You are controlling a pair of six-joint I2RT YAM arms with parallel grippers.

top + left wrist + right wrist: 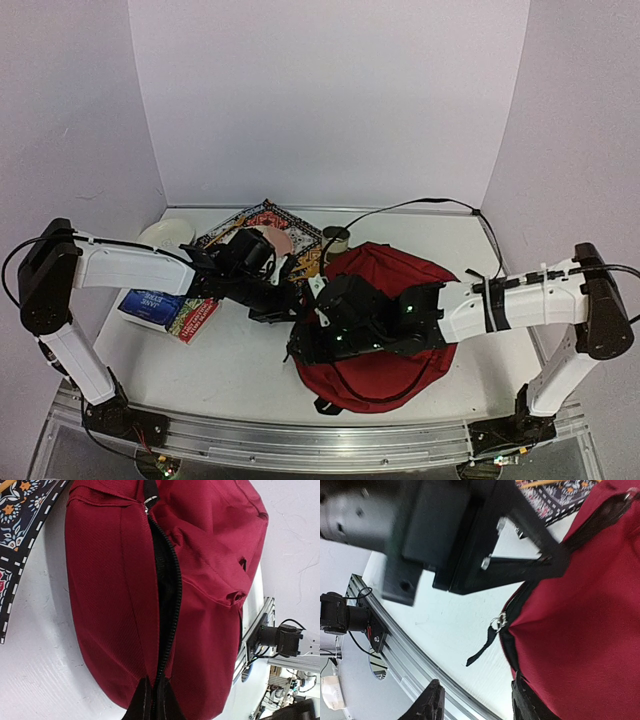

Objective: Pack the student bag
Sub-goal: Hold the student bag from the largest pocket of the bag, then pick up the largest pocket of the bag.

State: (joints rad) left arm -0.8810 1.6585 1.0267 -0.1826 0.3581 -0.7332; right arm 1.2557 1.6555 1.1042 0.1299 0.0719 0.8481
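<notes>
The student bag [395, 345] is a dark-red backpack lying flat right of the table's middle. Its black zipper [167, 595] gapes open along one side. My left gripper [155, 692] is shut on the bag's fabric at the zipper edge; in the top view, the left gripper [303, 303] sits at the bag's left rim. My right gripper [479, 692] stands open just beside it at the bag's near-left corner, one finger [527, 702] against the red fabric. A metal zipper pull [496, 622] with a black tab hangs ahead of its fingers.
Two books [168, 310] lie at the left, under the left arm. A patterned cloth-like item [262, 222], a white dish [165, 233] and a small round roll [336, 237] sit at the back. A black cable [420, 205] runs along the back right. The metal rail [300, 440] edges the near side.
</notes>
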